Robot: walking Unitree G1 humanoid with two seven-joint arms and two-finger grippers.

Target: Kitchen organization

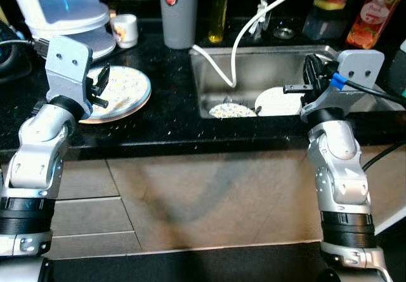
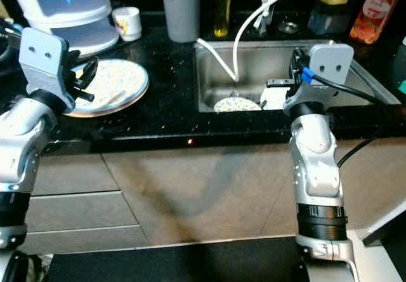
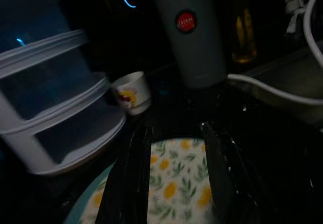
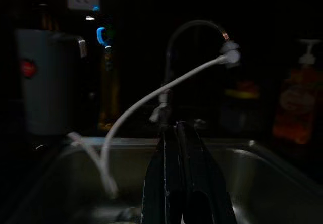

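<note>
Left gripper (image 1: pixel 101 85), jaws wide, hovers over a floral plate (image 1: pixel 124 91) at nine o'clock; right gripper (image 1: pixel 309 72), jaws closed and empty, above the sink (image 1: pixel 254 72) at three o'clock.

Head views bright, wrist views dim, blurred

We are seeing bare countertop (image 1: pixel 171 98) lying open between the floral plate (image 1: pixel 124 91) and sink (image 1: pixel 209 79); a white hose (image 1: pixel 219 69) is crossing the basin, seemingly crowding the plates (image 1: pixel 254 107) below.
</note>
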